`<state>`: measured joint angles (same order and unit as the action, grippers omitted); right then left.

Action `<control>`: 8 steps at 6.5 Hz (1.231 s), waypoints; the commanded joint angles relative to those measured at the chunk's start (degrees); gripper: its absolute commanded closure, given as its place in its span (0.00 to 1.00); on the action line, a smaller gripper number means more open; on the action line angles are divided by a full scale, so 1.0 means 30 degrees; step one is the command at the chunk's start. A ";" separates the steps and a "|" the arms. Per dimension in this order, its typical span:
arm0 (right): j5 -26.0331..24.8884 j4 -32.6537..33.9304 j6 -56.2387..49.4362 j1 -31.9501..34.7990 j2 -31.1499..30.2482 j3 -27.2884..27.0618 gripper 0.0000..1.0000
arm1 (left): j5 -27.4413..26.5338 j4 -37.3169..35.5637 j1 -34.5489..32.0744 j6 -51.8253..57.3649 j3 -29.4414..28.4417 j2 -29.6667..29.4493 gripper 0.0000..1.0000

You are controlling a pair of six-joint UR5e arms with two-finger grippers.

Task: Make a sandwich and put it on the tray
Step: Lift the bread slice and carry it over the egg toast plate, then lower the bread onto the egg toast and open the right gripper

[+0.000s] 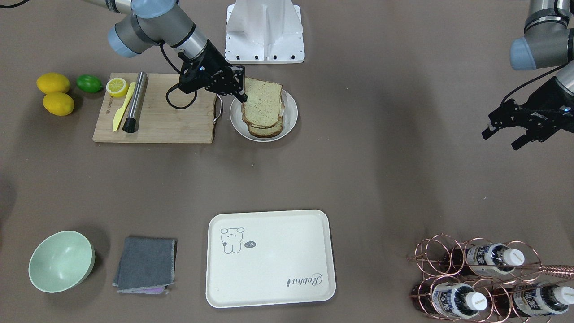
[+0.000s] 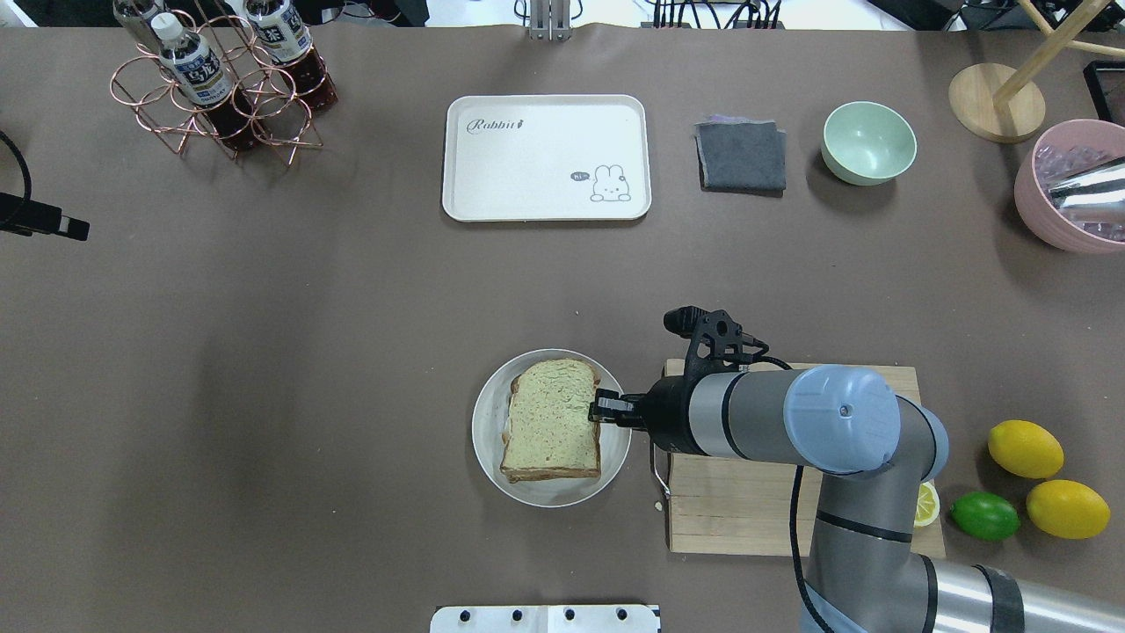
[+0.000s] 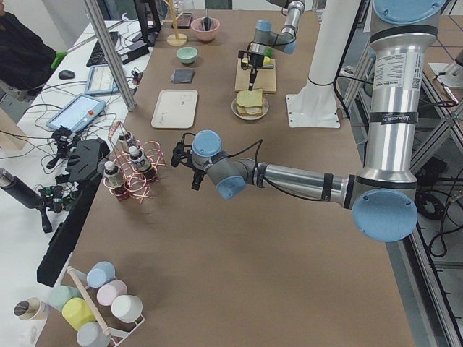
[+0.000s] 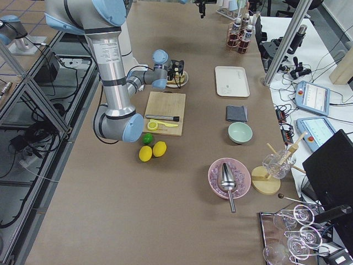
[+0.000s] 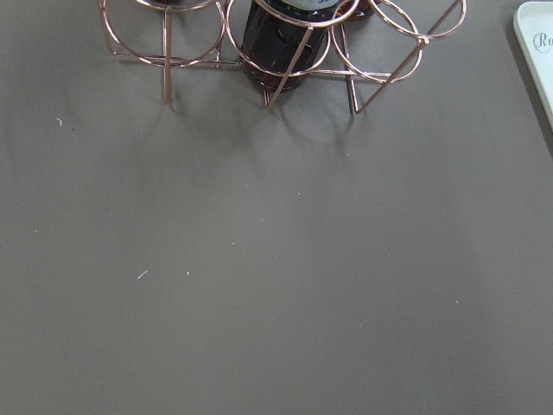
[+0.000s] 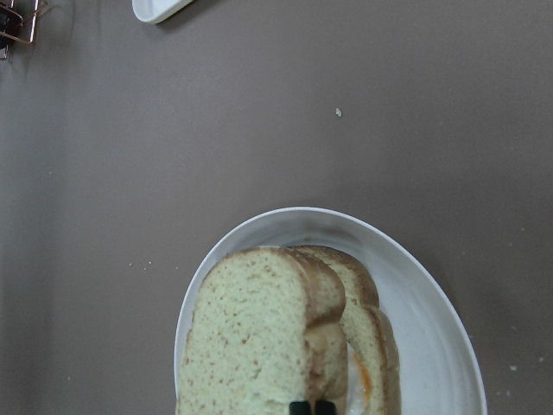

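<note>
On the plate (image 1: 293,115) beside the cutting board (image 1: 179,123), the right hand (image 1: 242,95) pinches the tilted top slice of the sandwich (image 1: 262,107); the left hand (image 1: 501,139) hovers over the table (image 1: 403,179), fingers apart.

Brown table (image 1: 358,179); robot side: white plate (image 1: 291,117), wooden cutting board (image 1: 170,121) just beside it, two lemons (image 1: 53,83) and lime (image 1: 89,83) beyond board; far side: cream tray (image 1: 269,264), grey cloth (image 1: 145,264), green bowl (image 1: 60,261), copper bottle rack (image 1: 482,273); pink bowl (image 2: 1037,211), wooden stand (image 2: 996,101) at corner.
</note>
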<state>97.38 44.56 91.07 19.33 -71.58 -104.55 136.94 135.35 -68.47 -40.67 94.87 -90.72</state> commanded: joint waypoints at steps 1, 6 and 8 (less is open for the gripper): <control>-0.0232 -0.0265 0.0288 -0.0172 0.0014 0.0162 1.00 | -0.0003 0.0000 0.0000 -0.0008 -0.0069 -0.0024 0.02; -0.0819 -0.0235 0.0317 -0.0495 0.0043 0.0514 0.54 | -0.0003 0.0000 0.0000 -0.0037 -0.0216 -0.0141 0.02; -0.1199 -0.0235 0.0492 -0.0495 0.0072 0.0253 0.01 | -0.0003 0.0000 0.0000 -0.0067 -0.0216 -0.0170 0.02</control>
<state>94.15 43.86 92.19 17.81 -71.44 -103.26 136.93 135.35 -68.47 -40.80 94.22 -91.17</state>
